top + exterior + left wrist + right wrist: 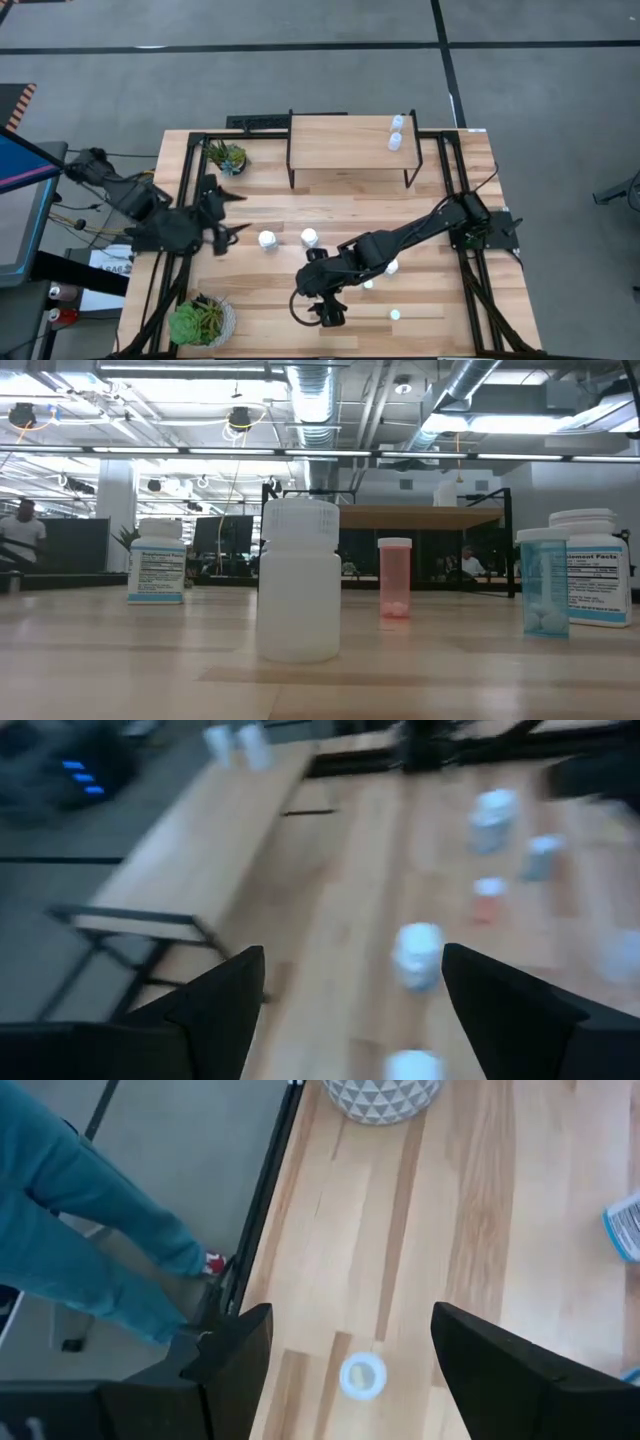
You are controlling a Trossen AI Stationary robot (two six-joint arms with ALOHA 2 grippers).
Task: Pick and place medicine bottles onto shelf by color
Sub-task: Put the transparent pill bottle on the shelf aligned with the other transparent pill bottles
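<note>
The shelf (345, 143) stands at the table's far side with two white-capped bottles (396, 133) on its right end. More medicine bottles stand upright on the table: two white ones (267, 239) (309, 237) at the middle, others (392, 267) (395, 314) by the right arm. The low view shows a plain white bottle (298, 580), a red one (394, 578) and a pale-blue one (545, 582). My left gripper (238, 213) hangs open over the left side, pointing at the white bottles (417, 955). My right gripper (318, 312) is open above the near middle, over a small capped bottle (362, 1376).
One potted plant (203, 320) sits at the near left corner and another (227, 156) at the far left, beside the shelf. Labelled white bottles (158, 560) (595, 565) stand at either side of the low view. A person's trouser legs (90, 1250) show beyond the table's edge.
</note>
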